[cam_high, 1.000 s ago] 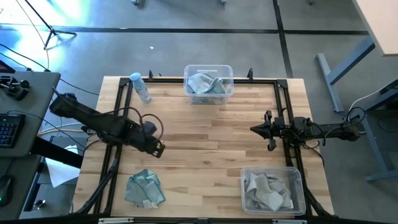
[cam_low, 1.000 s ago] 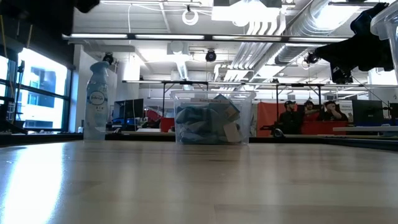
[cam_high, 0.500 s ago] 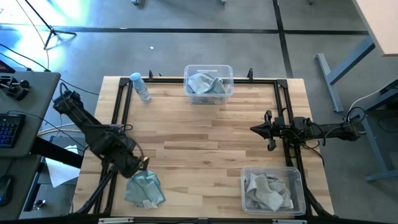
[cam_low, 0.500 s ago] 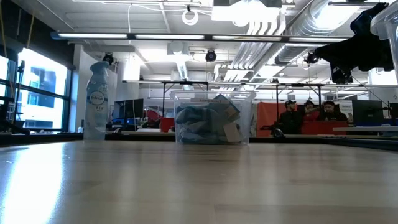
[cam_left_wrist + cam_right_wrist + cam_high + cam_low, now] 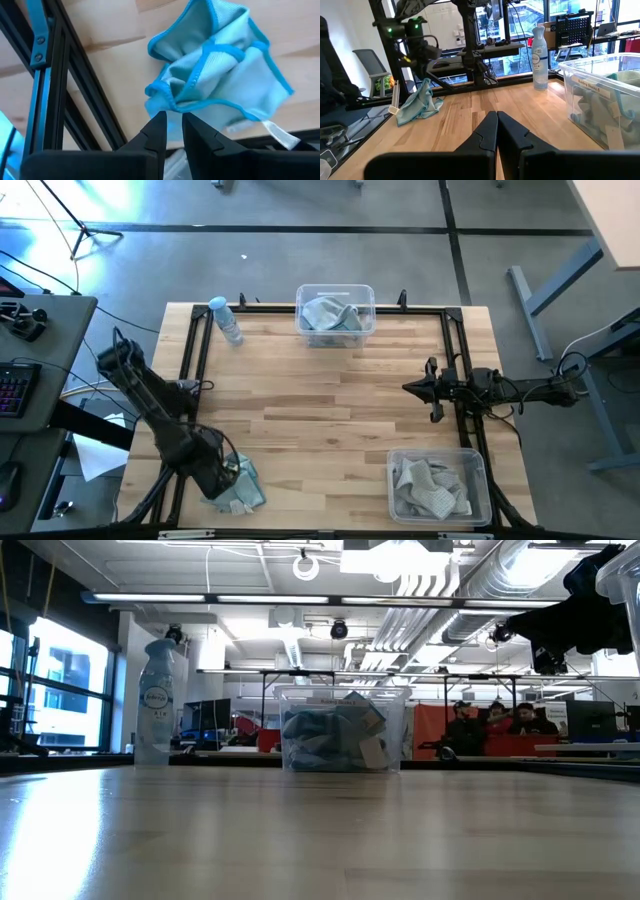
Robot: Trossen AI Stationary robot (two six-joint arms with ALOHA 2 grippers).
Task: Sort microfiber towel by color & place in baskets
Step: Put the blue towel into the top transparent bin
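We see loose teal towel (image 5: 240, 485) at worktop's (image 5: 320, 430) near-left corner. Left claw (image 5: 228, 478) hovers above it, fingers nearly together, holding nothing. Teal towels fill far bin (image 5: 335, 310); grey towels fill near-right bin (image 5: 437, 485). Right claw (image 5: 432, 392) hovers at right side, pressed together.
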